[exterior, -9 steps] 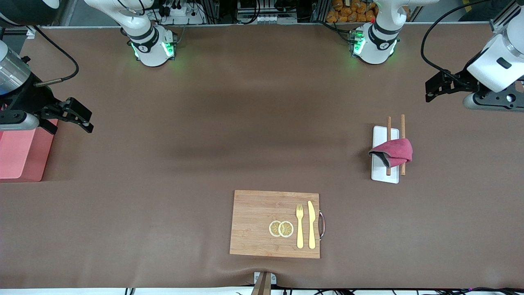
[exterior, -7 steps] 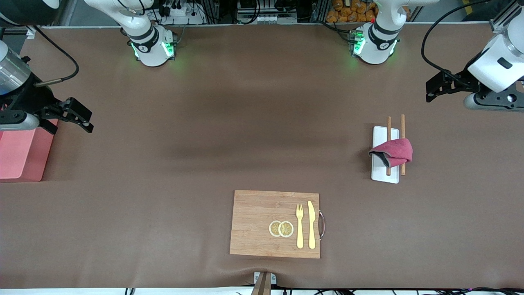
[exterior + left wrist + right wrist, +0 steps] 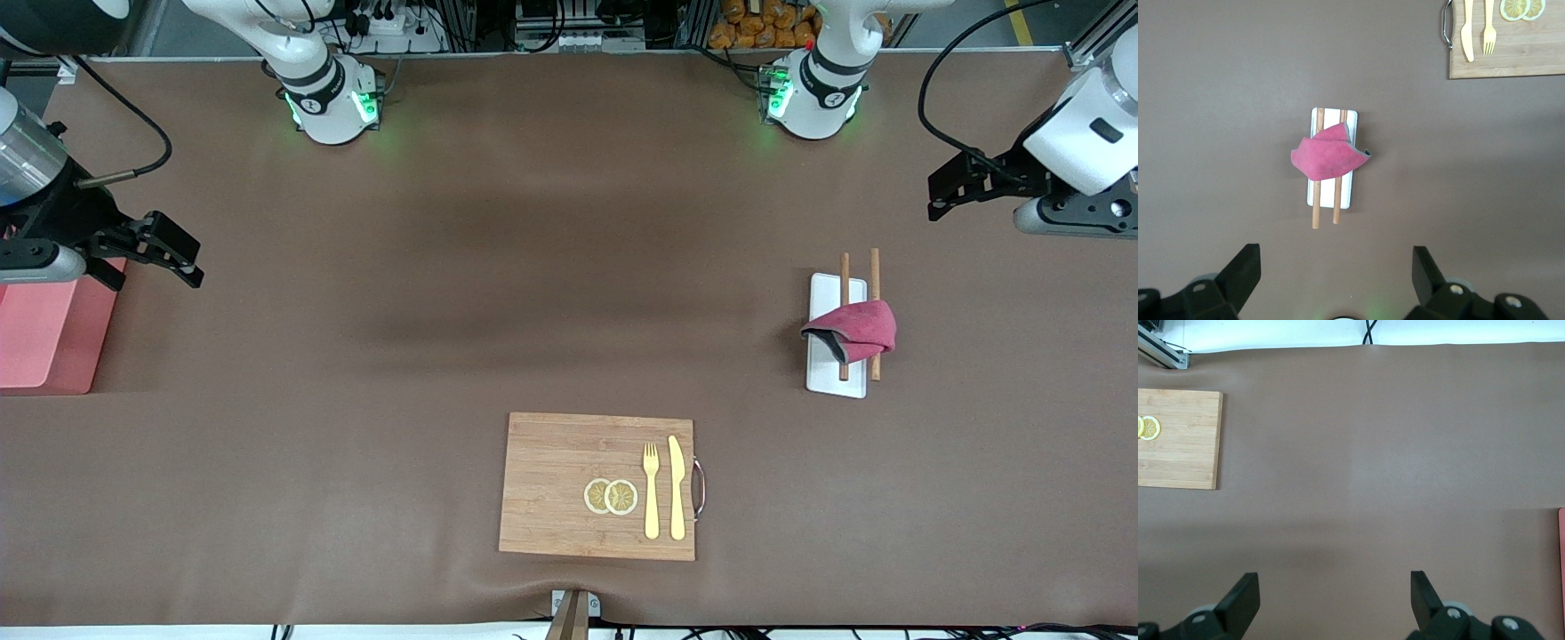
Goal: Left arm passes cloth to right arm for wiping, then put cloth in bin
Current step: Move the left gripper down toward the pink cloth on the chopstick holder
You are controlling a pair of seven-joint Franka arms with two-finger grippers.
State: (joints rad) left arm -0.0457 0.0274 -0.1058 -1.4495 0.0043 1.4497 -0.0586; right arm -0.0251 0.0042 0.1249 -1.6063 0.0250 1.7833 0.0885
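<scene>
We see the small raspberry-red cloth with a dark grey patch (image 3: 853, 331) draped over two thin brown wooden sticks (image 3: 875, 313) that lie across a flat white rectangular tray (image 3: 837, 380), toward the left arm's end of the brown table (image 3: 498, 293). The left gripper (image 3: 949, 187), black and two-fingered on the all-white wrist, hangs above the table near that end, well apart from the cloth; its fingers (image 3: 1241, 270) stand spread wide with nothing between them. The right gripper (image 3: 169, 251), on the wrist with the shiny silver cylinder, hovers beside the pink rectangular plastic bin (image 3: 44, 338) at the right arm's end, its jaws likewise spread and empty. Nearer to the front camera lies a rectangular wooden cutting board with a metal handle (image 3: 556, 480), carrying a yellow fork (image 3: 651, 489), a yellow knife (image 3: 677, 487) and what look like two lemon slices (image 3: 611, 496), though they are small to judge.
</scene>
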